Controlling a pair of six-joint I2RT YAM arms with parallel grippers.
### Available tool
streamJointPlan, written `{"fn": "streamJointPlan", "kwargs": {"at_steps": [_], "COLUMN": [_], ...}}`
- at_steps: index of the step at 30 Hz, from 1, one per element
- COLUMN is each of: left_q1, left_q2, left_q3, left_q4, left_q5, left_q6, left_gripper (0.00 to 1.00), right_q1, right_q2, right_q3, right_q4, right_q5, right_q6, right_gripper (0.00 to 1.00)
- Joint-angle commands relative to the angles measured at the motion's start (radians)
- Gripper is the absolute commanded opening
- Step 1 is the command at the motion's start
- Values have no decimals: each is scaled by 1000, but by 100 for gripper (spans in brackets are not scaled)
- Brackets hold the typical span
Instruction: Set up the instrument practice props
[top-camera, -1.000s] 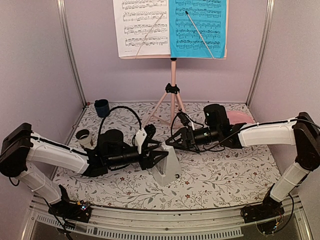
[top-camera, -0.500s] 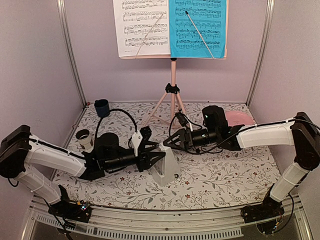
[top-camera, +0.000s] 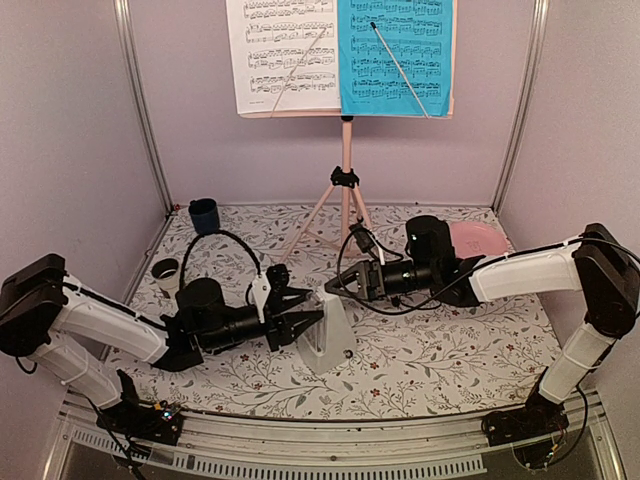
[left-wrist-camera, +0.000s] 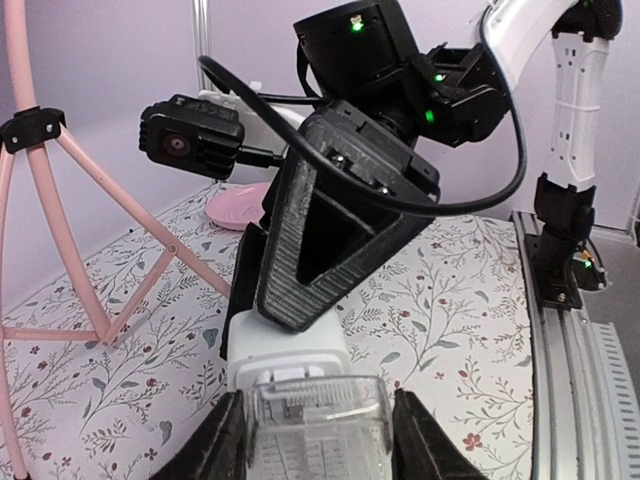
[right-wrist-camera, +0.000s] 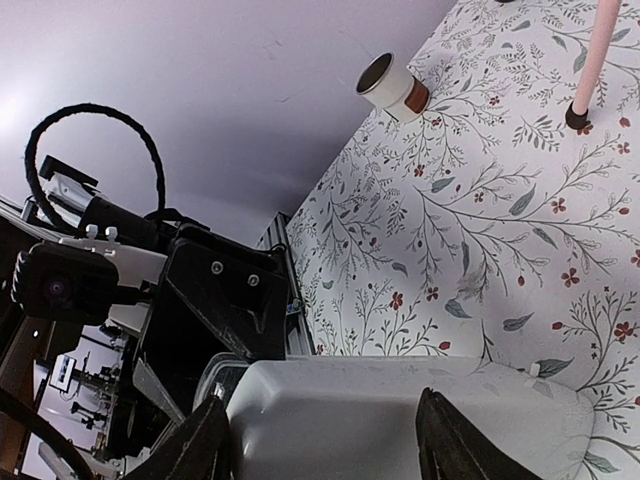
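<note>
Metronome (top-camera: 328, 338) upright on the floral cloth (top-camera: 450, 350), lower centre of the overhead view, in front of the music stand (top-camera: 346, 200). Left gripper (top-camera: 305, 318) clamps its clear cover near the top, probably to take it off. Right gripper (top-camera: 332, 287) straddles the tip, half-spread; contact cannot be told.

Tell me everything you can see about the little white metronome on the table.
The metronome is a small white pyramid, plastic by its look, with a clear cover on one face. It stands on the floral tablecloth, in front of the pink music stand. The left gripper clamps its clear cover near the top. The right gripper straddles its top, but whether it presses is unclear.
</note>
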Motion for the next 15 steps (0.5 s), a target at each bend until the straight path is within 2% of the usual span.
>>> {"fn": "streamJointPlan", "kwargs": {"at_steps": [1,4,6,9,15], "left_q1": [-12,-11,-7,5,108], "left_q2": [-31,-102,-180,-301,-458], "left_q3": [-28,-43,-32,16,87], "left_q4": [68,83,23,-200,-644], "left_q5": [13,0,-18,-61,-127], "left_q6": [29,-5,-27,-47,-153], "left_gripper": [26,25,25,25,25], "right_q1": [-31,-31,-29,-22,0], "right_q2": [84,78,66,50,27], "right_q3": [-71,-61,-51,-31,44], "right_q4": [-252,-261,-267,-275,-293], "right_q5": [123,122,122,121,100], "right_q6": [-68,-78,-84,-97,-122], "right_gripper": [62,62,62,64,71]}}
